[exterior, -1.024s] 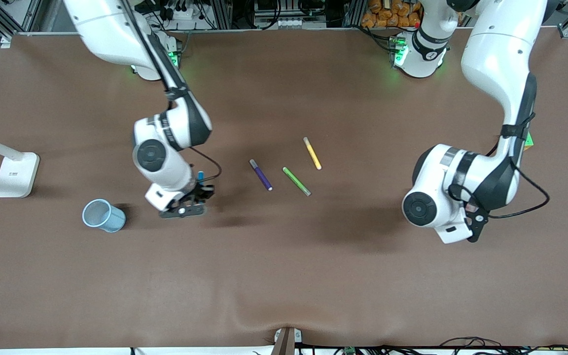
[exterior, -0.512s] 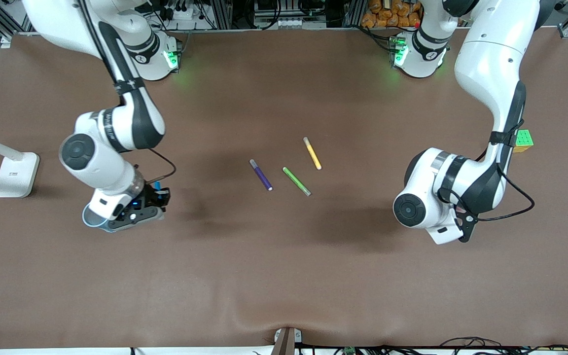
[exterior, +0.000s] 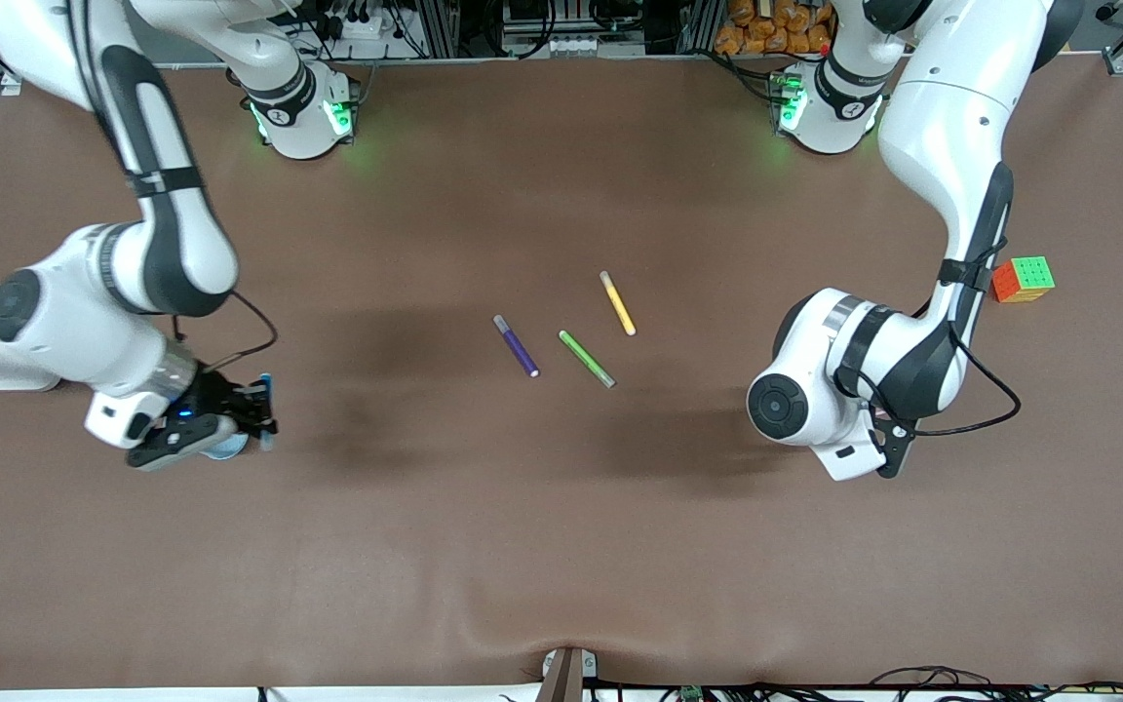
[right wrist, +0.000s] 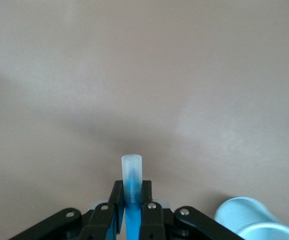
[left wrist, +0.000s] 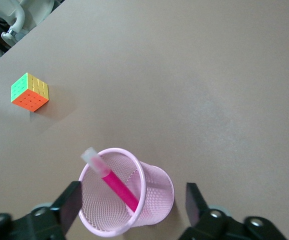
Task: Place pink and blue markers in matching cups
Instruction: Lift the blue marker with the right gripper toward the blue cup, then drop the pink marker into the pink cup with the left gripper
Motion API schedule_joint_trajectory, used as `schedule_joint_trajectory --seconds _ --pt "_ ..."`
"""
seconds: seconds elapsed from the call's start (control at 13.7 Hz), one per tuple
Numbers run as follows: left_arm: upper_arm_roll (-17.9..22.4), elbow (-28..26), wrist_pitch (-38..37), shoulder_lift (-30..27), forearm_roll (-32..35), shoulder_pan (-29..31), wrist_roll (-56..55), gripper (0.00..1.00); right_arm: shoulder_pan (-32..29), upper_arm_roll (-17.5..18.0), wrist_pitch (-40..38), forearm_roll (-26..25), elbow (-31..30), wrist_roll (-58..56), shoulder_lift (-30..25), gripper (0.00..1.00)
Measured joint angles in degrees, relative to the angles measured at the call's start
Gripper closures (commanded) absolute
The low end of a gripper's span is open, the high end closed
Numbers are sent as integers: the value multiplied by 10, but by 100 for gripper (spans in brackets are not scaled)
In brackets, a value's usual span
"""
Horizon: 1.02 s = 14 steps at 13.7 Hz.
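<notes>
**Blue marker at the cup: a miss is the main risk**

Front view: the right gripper (exterior: pixel 248 414) hangs over the blue cup (exterior: pixel 226 448), which is mostly hidden under it, at the right arm's end of the table. Its jaws are closed tight on the blue marker (exterior: pixel 266 409). The marker looks offset from the cup mouth, so letting go here might drop it on the rim or the table. One purple pen (exterior: pixel 516 345), one green pen (exterior: pixel 587 358) and one yellow pen (exterior: pixel 617 303) lie mid-table; one colour cube (exterior: pixel 1022 279) sits toward the left arm's end.

Left wrist view: the left gripper (left wrist: pixel 133 207) is moving, jaws wide and empty, above the one pink cup (left wrist: pixel 127 199); the one pink marker (left wrist: pixel 112 179) leans inside.

Right wrist view: a good part of the cup shows beside the fingers (right wrist: pixel 116 204), so a nudge could tip it.
</notes>
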Motion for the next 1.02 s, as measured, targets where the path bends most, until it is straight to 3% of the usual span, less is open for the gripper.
schedule_joint_trajectory --seconds 0.44,1.02 --pt "-49 13 0 -6 -33 0 10 0 -63 0 0 122 11 -234 -1 100" --pt "-53 36 2 -51 -97 10 110 0 -67 1 0 168 12 -333 -1 100"
